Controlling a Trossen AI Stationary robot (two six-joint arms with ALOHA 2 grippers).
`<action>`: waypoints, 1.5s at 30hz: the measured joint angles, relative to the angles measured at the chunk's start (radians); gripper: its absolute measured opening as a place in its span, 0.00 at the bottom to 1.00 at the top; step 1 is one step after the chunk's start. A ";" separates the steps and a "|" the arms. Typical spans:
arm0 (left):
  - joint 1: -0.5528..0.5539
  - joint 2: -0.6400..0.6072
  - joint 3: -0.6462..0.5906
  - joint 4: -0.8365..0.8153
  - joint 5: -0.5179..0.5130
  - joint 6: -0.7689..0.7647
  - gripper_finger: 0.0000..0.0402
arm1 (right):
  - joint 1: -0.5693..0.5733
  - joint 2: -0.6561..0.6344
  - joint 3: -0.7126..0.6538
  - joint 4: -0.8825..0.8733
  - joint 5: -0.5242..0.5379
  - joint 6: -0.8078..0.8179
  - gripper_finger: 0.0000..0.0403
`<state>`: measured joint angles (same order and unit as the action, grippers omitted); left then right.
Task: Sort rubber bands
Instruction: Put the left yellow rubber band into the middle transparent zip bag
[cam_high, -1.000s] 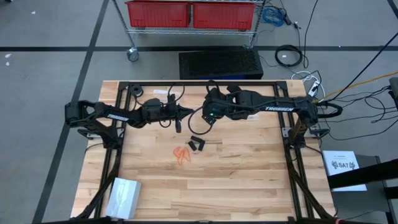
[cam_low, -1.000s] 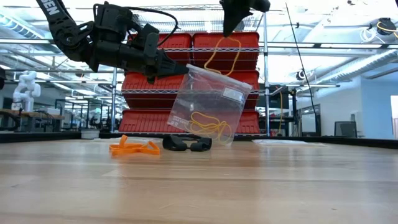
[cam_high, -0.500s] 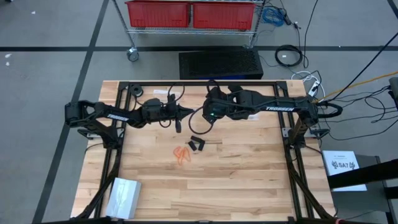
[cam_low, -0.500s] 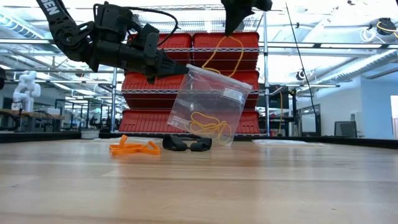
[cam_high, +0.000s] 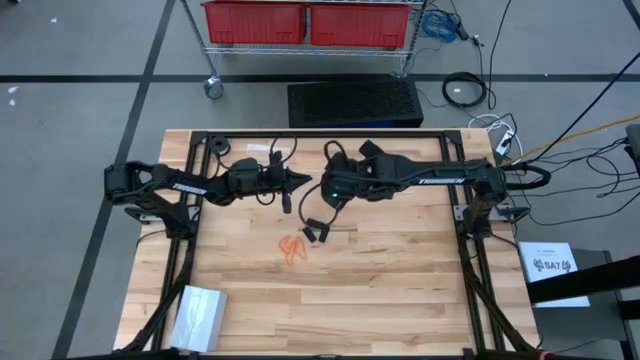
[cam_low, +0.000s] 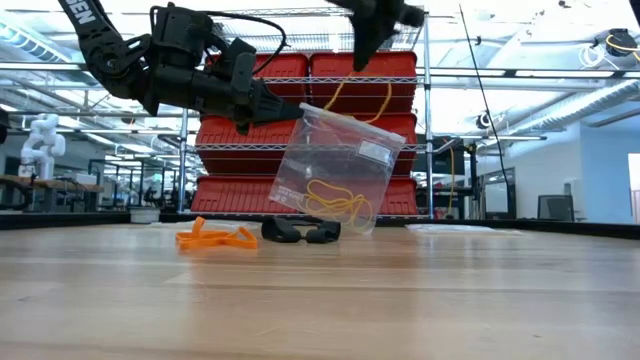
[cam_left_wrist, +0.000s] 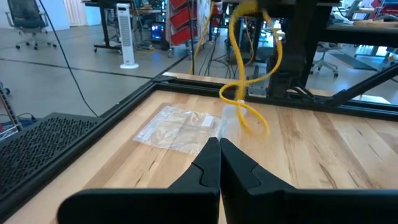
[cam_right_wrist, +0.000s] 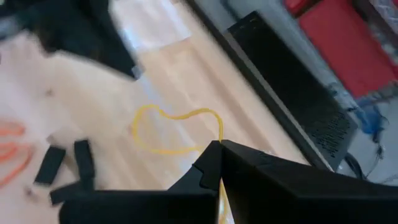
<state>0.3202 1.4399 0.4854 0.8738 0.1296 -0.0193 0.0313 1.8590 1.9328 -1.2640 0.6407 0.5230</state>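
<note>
Pale wood-plank surface (cam_low: 420, 300) with a soft sheen; clear glossy plastic bag (cam_low: 335, 165) (crinkled, see-through); matt orange rubber bands (cam_low: 215, 238); matt black arms.

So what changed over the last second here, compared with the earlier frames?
The right gripper, shut on a yellow rubber band, dipped slightly and shifted a little toward the front of the table with its arm; the band went along, hanging above the clear bag. The left gripper stayed shut on the bag's corner, in place. The orange bands and black bands lay unmoved on the table.
</note>
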 joint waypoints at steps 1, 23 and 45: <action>0.000 0.000 0.000 0.000 0.002 0.000 0.00 | -0.006 0.009 -0.006 0.010 -0.019 -0.023 0.00; 0.000 0.000 0.000 0.000 0.006 0.000 0.00 | -0.106 0.123 -0.016 0.103 -0.255 -0.230 0.00; 0.000 0.000 0.000 0.000 0.011 0.000 0.00 | -0.163 0.151 -0.017 0.164 -0.386 -0.289 0.02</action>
<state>0.3202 1.4399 0.4854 0.8738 0.1401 -0.0189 -0.1319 2.0105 1.9160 -1.1004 0.2550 0.2341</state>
